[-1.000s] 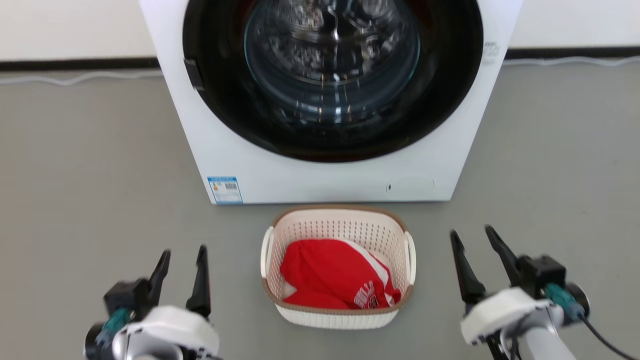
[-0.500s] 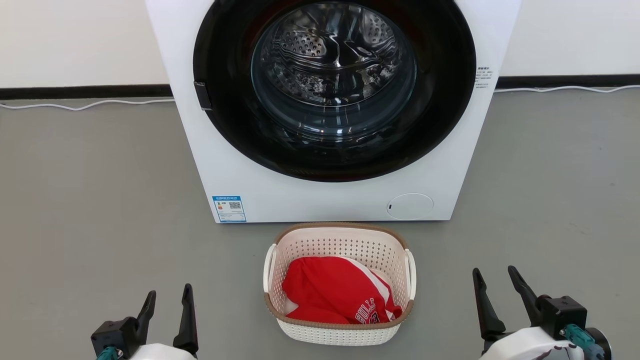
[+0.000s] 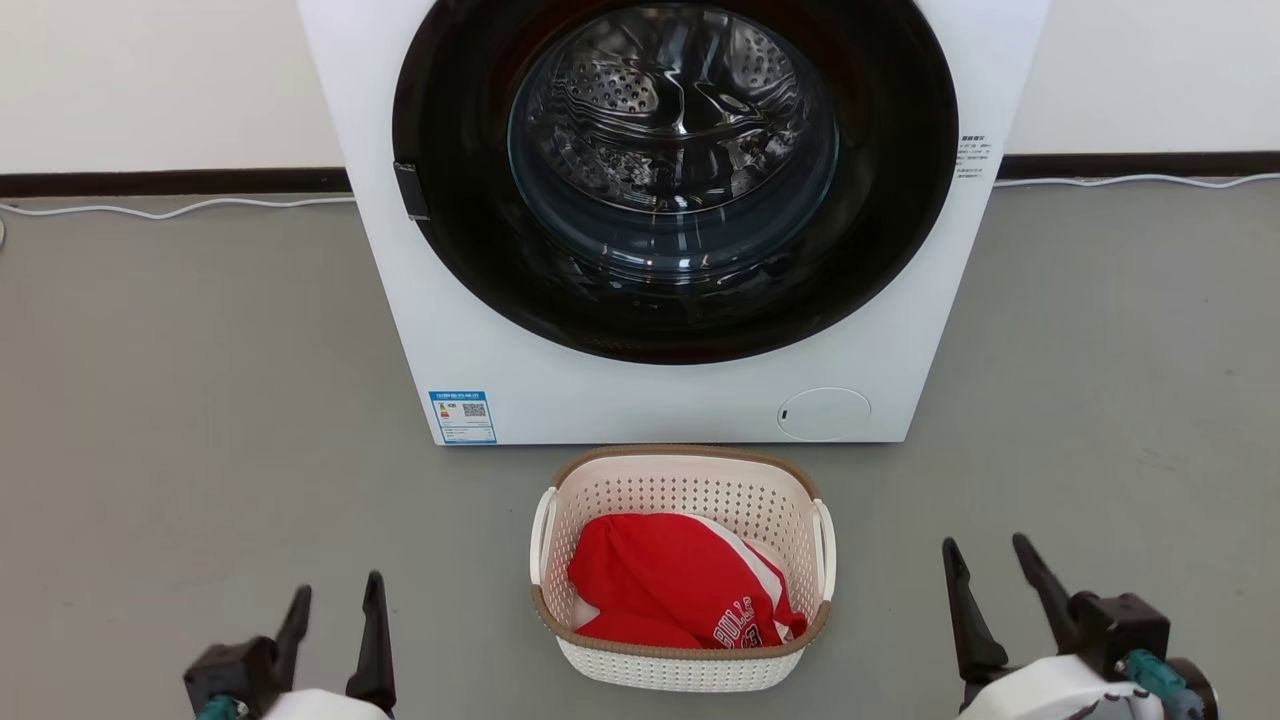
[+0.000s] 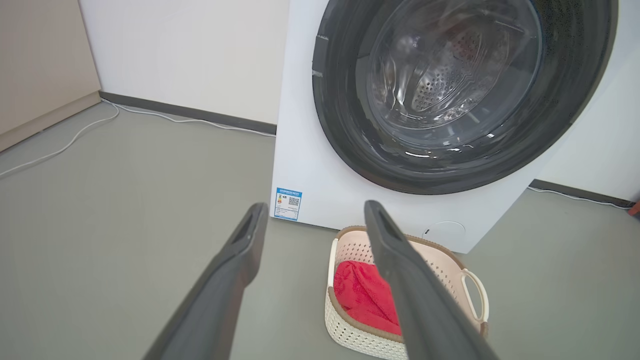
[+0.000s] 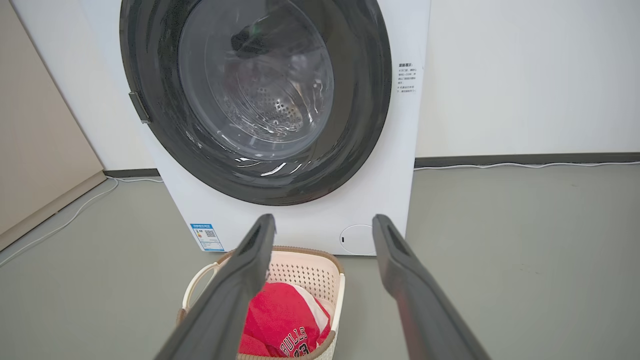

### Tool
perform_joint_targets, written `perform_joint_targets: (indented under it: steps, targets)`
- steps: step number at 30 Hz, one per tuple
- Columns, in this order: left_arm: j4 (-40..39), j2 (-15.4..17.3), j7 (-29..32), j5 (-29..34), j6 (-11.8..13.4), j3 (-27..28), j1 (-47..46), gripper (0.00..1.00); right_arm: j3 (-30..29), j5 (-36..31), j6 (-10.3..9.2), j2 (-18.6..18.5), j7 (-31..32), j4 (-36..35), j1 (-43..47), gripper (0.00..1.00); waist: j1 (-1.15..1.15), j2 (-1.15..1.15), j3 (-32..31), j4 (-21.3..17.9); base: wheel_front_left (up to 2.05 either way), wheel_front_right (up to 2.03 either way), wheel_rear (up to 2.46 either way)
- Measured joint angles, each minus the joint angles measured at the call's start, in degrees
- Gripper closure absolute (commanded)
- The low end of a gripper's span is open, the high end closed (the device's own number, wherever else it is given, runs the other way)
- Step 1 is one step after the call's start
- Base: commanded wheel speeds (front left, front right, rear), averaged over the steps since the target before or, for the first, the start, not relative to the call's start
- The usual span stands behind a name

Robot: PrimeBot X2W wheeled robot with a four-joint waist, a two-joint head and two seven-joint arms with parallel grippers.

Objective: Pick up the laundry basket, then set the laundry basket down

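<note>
The laundry basket (image 3: 690,485) rests on the grey floor just before the washer, cream-white with perforated walls, a brown rim and white side handles. A red garment (image 3: 670,580) lies inside it. My left gripper (image 3: 338,590) stands open at the lower left, well clear of the basket's left handle (image 3: 541,535). My right gripper (image 3: 985,555) stands open at the lower right, apart from the right handle (image 3: 826,535). The left wrist view has the basket (image 4: 450,260) beyond my open fingers (image 4: 240,250). The right wrist view has the basket (image 5: 305,267) low and left of centre.
A white front-loading washer (image 3: 660,390) with a dark round glass door stands right behind the basket. A white cable (image 3: 180,207) runs along the dark skirting at the wall. Grey floor (image 3: 180,420) spreads to both sides.
The head camera has tilted up, so the whole scene sits lower in the picture. Both grippers have dropped toward the bottom edge. The basket stays on the floor.
</note>
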Motion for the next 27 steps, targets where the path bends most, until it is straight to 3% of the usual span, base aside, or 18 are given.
perform_joint_targets:
  steps: [1,9,27]
  targets:
    - [0.12,0.00,0.00,0.02,0.00,-0.01,0.00,1.00,0.00,0.00,0.00,0.01,0.00,0.01,0.00,1.00,0.00,0.00,0.00,0.01,0.00,0.00,0.00]
    - [4.68,-0.67,0.64,-0.93,-0.02,-0.15,2.70,1.00,0.26,0.78,-0.05,0.42,0.66,3.92,3.03,1.00,0.00,0.00,0.04,0.01,0.00,0.00,0.00]
    - [3.12,-0.63,3.61,-12.76,-0.26,-0.14,2.58,1.00,-0.31,14.11,-0.05,0.43,3.30,1.94,3.03,1.00,0.02,0.00,0.45,-0.06,0.00,0.00,0.00]
